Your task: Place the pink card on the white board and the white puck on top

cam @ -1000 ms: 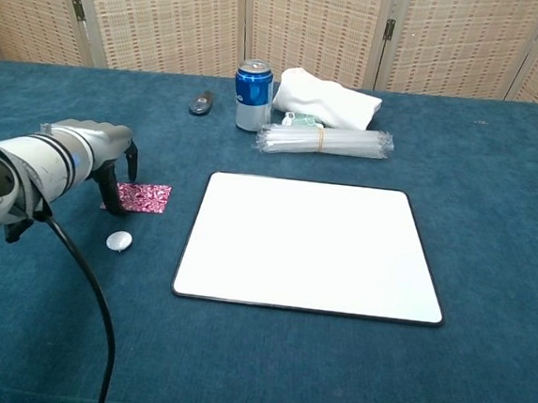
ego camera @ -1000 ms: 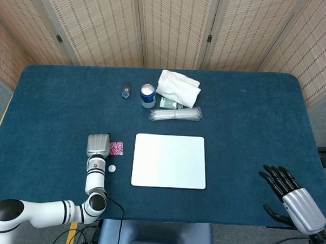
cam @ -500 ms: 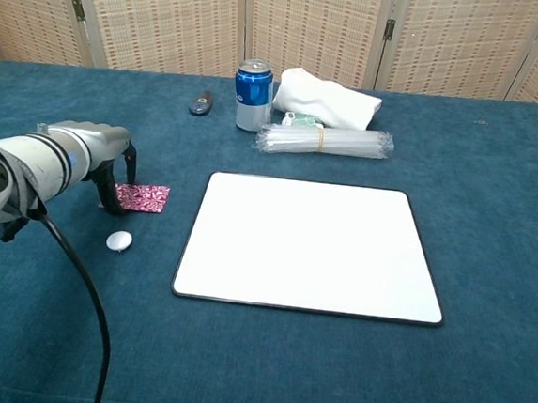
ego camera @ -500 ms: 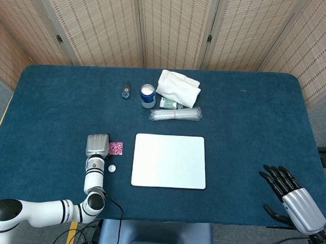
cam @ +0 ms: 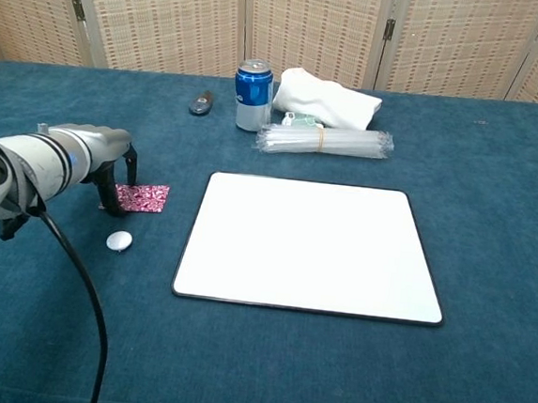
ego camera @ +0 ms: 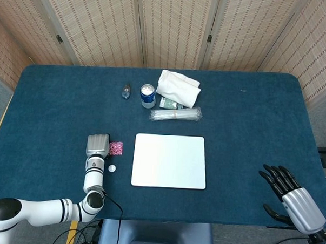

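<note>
Nearest us, our right hand (ego camera: 290, 192) rests with fingers spread, holding nothing. The white puck (cam: 119, 240) lies just before our left hand (cam: 103, 154), whose dark fingertips touch the pink card (cam: 144, 197); whether they pinch it, we cannot tell. The white board (cam: 310, 246) sits beside them.

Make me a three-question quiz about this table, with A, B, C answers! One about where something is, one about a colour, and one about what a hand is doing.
1. Where is the pink card?
A. on the white board
B. on the blue cloth, left of the white board
C. under the can

2. What colour is the can?
A. blue
B. green
C. yellow

3. What is the right hand doing?
A. holding the white puck
B. pressing on the white board
C. holding nothing, fingers apart

Answers:
1 B: the card lies flat on the cloth beside the white board, by the left hand's fingers.
2 A: its side is blue with a silver top.
3 C: it is off near the table's corner, and the white puck lies on the cloth.
</note>
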